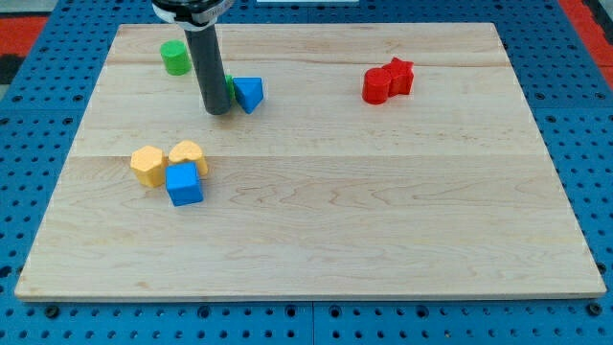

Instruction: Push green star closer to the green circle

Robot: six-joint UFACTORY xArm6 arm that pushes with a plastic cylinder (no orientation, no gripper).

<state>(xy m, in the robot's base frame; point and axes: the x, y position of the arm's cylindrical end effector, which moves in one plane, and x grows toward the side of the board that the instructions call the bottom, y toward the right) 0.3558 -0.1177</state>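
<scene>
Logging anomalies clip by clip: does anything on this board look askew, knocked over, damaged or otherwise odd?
Nothing stands out. My tip rests on the wooden board right beside the blue triangular block, hiding most of the green star. The green circle, two red blocks, two yellow blocks and blue cube sit flat and intact.

The rod [213, 67] covers nearly all of the green star [230, 84] near the bench's top-left corner, leaving only a sliver, shape unreadable. The rod's upper part is cut off by the picture's top edge.
</scene>
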